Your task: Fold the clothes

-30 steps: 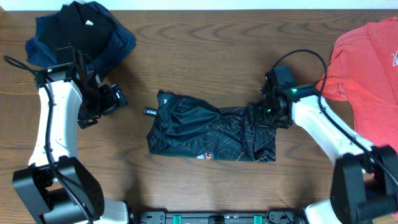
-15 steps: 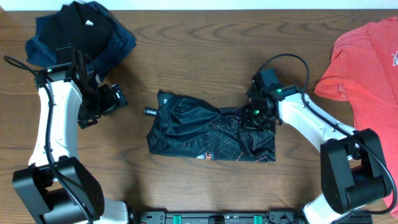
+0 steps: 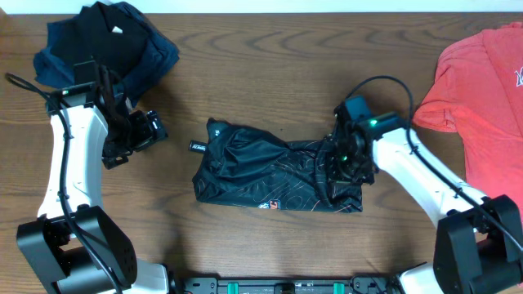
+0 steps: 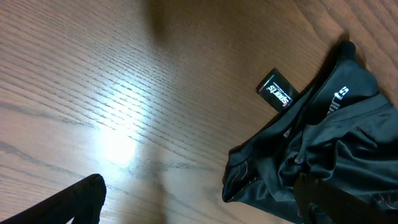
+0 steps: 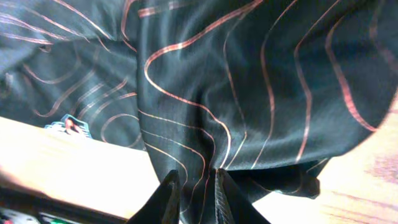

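Observation:
The black jersey point(image 3: 270, 171) with thin orange-red lines lies crumpled in a rough rectangle at the table's middle, a small hang tag point(image 3: 197, 147) sticking out at its upper left. My right gripper point(image 3: 343, 163) is over the jersey's right end, slightly open above the fabric, with nothing pinched between its fingers. My left gripper point(image 3: 147, 129) hangs open and empty to the left of the jersey, apart from it. The left wrist view shows the jersey's left corner point(image 4: 323, 149) and the tag point(image 4: 276, 91).
A heap of plain black and navy garments point(image 3: 106, 41) lies at the back left, just behind my left arm. A coral-red T-shirt point(image 3: 482, 106) lies at the right edge. Bare wood point(image 3: 261, 65) surrounds the jersey.
My right gripper has moved in from the jersey's right edge, first left then down, over the fabric and has now opened slightly. The left arm has not moved.

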Controlling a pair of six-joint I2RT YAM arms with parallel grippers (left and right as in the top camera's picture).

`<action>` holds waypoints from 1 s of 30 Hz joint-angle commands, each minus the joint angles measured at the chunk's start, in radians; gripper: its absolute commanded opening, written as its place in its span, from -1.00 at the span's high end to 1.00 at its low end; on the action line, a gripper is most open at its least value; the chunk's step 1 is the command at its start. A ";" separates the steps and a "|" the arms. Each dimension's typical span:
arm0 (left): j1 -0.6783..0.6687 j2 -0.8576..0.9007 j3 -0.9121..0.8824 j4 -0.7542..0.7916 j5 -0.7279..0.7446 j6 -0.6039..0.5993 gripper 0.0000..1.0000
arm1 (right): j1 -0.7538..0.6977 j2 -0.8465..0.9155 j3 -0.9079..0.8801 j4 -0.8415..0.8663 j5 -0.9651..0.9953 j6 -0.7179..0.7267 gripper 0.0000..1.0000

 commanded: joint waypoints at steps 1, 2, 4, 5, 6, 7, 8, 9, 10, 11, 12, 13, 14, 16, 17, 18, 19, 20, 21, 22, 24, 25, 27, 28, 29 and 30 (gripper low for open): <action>0.005 0.000 -0.010 -0.005 -0.009 -0.013 -0.96 | 0.035 -0.002 -0.056 0.027 0.029 0.060 0.66; 0.005 0.000 -0.010 -0.005 -0.009 -0.013 -0.96 | 0.044 -0.002 -0.072 0.045 0.029 0.079 0.66; 0.005 0.000 -0.010 -0.005 -0.009 -0.013 -0.96 | 0.067 -0.002 -0.105 0.091 0.004 0.103 0.66; 0.005 0.000 -0.010 -0.005 -0.009 -0.013 -0.96 | 0.079 -0.002 -0.120 0.113 -0.013 0.109 0.66; 0.005 0.000 -0.010 -0.005 -0.009 -0.013 -0.96 | 0.089 -0.002 -0.132 0.134 -0.029 0.112 0.68; 0.005 0.000 -0.010 -0.005 -0.009 -0.013 -0.96 | 0.105 -0.002 -0.146 0.164 -0.044 0.114 0.69; 0.005 0.000 -0.010 -0.005 -0.009 -0.013 -0.96 | 0.120 -0.002 -0.157 0.188 -0.045 0.129 0.68; 0.005 0.000 -0.010 -0.004 -0.009 -0.013 -0.96 | 0.139 -0.002 -0.168 0.217 -0.045 0.148 0.67; 0.005 0.000 -0.010 -0.004 -0.009 -0.013 -0.96 | 0.154 -0.002 -0.173 0.235 -0.045 0.157 0.67; 0.005 0.000 -0.010 -0.004 -0.009 -0.013 -0.96 | 0.173 -0.002 -0.172 0.248 -0.045 0.161 0.70; 0.005 0.000 -0.010 -0.004 -0.009 -0.013 -0.96 | 0.183 -0.002 -0.170 0.251 -0.045 0.166 0.74; 0.005 0.000 -0.010 -0.004 -0.009 -0.013 -0.96 | 0.192 -0.003 -0.165 0.250 -0.043 0.171 0.77; 0.005 0.000 -0.010 -0.004 -0.009 -0.013 -0.96 | 0.198 -0.004 -0.156 0.244 -0.043 0.172 0.81; 0.005 0.000 -0.010 -0.004 -0.009 -0.013 -0.96 | 0.201 -0.006 -0.127 0.210 -0.036 0.171 0.85; 0.005 0.000 -0.010 -0.004 -0.009 -0.013 -0.96 | 0.197 -0.012 -0.098 0.172 -0.021 0.171 0.84; 0.005 0.000 -0.010 -0.003 -0.008 -0.013 -0.96 | 0.193 -0.015 -0.079 0.146 -0.005 0.171 0.84; 0.005 0.000 -0.010 0.000 -0.008 -0.013 -0.96 | 0.187 -0.024 -0.050 0.107 0.018 0.171 0.84; 0.005 0.000 -0.010 0.004 -0.008 -0.013 -0.96 | 0.180 -0.034 -0.014 0.055 0.051 0.170 0.85; 0.005 0.000 -0.010 0.010 -0.008 -0.013 -0.96 | 0.174 -0.045 0.015 0.016 0.078 0.170 0.81; 0.003 0.000 -0.013 0.019 -0.004 -0.013 -0.96 | 0.167 -0.058 0.050 -0.026 0.114 0.167 0.75; 0.001 0.000 -0.022 0.043 0.026 -0.007 -0.96 | 0.154 -0.086 0.108 -0.089 0.171 0.167 0.44; -0.002 0.002 -0.028 0.055 0.050 0.009 -0.96 | 0.147 -0.101 0.134 -0.114 0.194 0.166 -0.01; -0.008 0.006 -0.040 0.077 0.098 0.052 -0.96 | 0.135 -0.129 0.173 -0.144 0.210 0.142 -0.84; -0.011 0.012 -0.047 0.088 0.112 0.066 -0.96 | 0.127 -0.145 0.187 -0.150 0.209 0.132 -0.98; -0.014 0.018 -0.054 0.098 0.114 0.068 -0.96 | 0.120 -0.161 0.195 -0.154 0.209 0.133 -0.99; -0.014 0.027 -0.061 0.112 0.127 0.079 -0.96 | 0.116 -0.174 0.196 -0.154 0.208 0.133 -0.99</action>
